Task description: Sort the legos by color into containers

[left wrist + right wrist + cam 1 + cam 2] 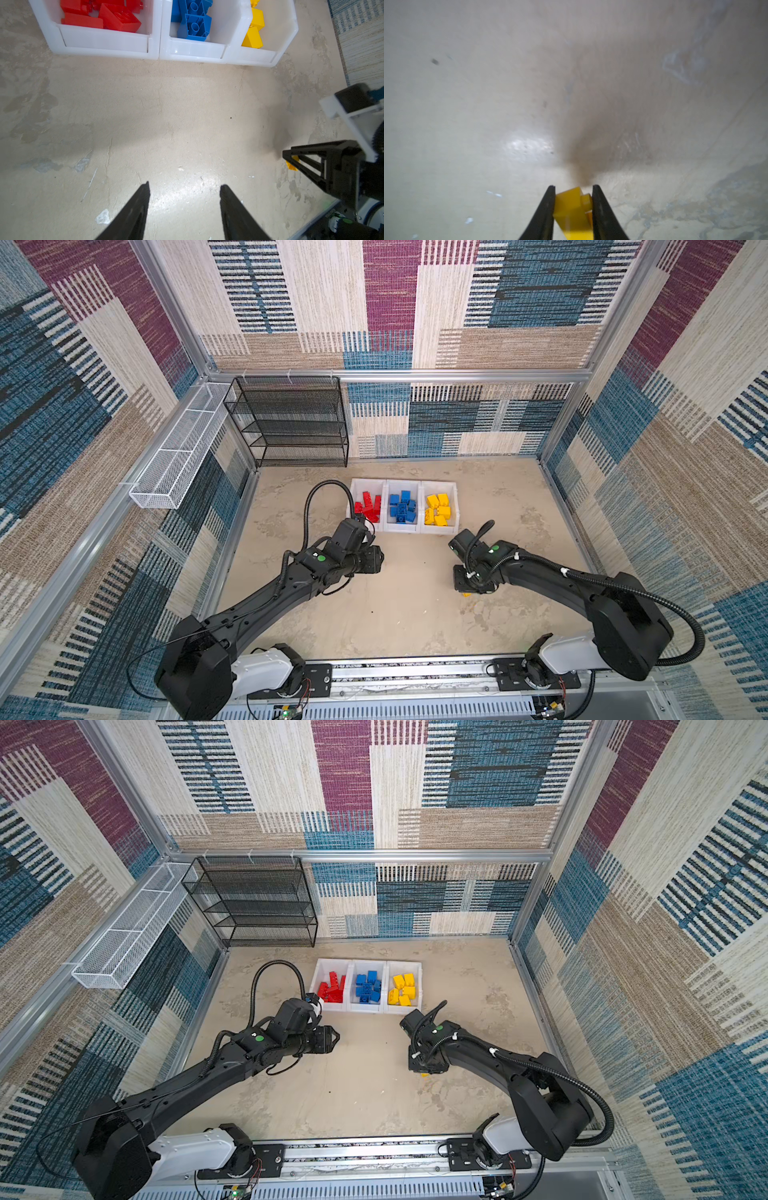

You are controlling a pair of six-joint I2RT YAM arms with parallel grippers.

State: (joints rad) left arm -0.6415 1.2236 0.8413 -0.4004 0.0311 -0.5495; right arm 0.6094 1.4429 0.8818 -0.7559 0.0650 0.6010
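Observation:
Three white containers stand in a row at the back of the table: one (354, 486) with red legos (369, 508), one (389, 486) with blue legos (402, 509) and one (455, 491) with yellow legos (438, 511). My right gripper (573, 187) is shut on a yellow lego (571, 209) just above the table, in front of the yellow container. In both top views only a yellow sliver (466, 594) (424, 1074) shows under that wrist. My left gripper (185, 186) hangs open with nothing between its fingers, over bare table in front of the red container.
A black mesh shelf (291, 423) stands at the back left against the wall. A long white wire basket (174, 456) hangs on the left wall. Patterned walls close in three sides, and the arms' mounting rail (415, 672) runs along the front edge.

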